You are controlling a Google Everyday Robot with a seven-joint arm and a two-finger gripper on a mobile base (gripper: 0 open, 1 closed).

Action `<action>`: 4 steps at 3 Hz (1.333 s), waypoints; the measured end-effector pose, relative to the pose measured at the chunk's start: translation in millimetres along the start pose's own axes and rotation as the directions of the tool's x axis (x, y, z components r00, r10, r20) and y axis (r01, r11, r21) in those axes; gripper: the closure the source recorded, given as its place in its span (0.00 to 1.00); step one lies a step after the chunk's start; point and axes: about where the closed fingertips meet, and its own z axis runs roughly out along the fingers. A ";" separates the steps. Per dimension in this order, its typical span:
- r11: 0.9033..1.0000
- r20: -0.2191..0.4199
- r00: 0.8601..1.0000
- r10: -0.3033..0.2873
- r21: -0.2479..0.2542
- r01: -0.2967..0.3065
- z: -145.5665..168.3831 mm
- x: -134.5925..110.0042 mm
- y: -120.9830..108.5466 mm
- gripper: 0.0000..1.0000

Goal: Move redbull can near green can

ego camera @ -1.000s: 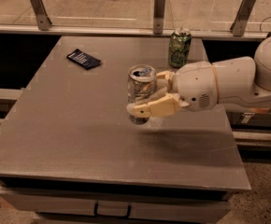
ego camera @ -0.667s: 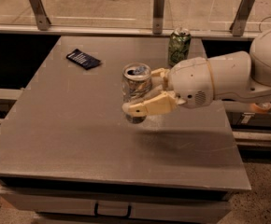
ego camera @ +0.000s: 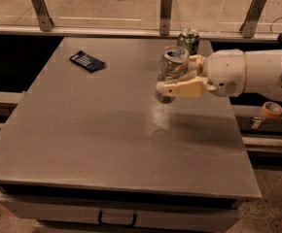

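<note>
On the flat grey desk (ego camera: 82, 130), the green drink can with a pale pattern and silver top (ego camera: 188, 39) stands upright by the far edge, and everything else is placed here from it. The slim silver can with blue patches and a shiny pull-tab top (ego camera: 171, 73) is just in front of the green can and slightly to its left, near it but not touching, tilted a little. The claw (ego camera: 176, 76) comes in from the right of the green can on a white rounded arm (ego camera: 248, 72) and is closed around the slim can's body. One cream finger (ego camera: 182, 88) crosses the can's near side and the other sits against its far side. The slim can's base is held up off the desk. A soft shadow lies on the desk further forward of the green can. A flat dark rectangular wrapped snack bar lies well to the left of the green can. A small roll of tape (ego camera: 271, 109) sits off the desk, to the right of and below the green can.
</note>
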 end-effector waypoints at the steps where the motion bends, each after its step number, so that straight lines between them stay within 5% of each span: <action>1: 0.997 0.030 0.999 -0.041 0.072 0.039 -29.1 0.8 -53.7 1.00; 3: 0.994 0.042 0.997 -0.065 0.091 0.061 -35.7 -11.4 -62.0 1.00; 4: 0.987 0.052 0.995 -0.081 0.146 0.073 -41.7 -9.8 -81.0 1.00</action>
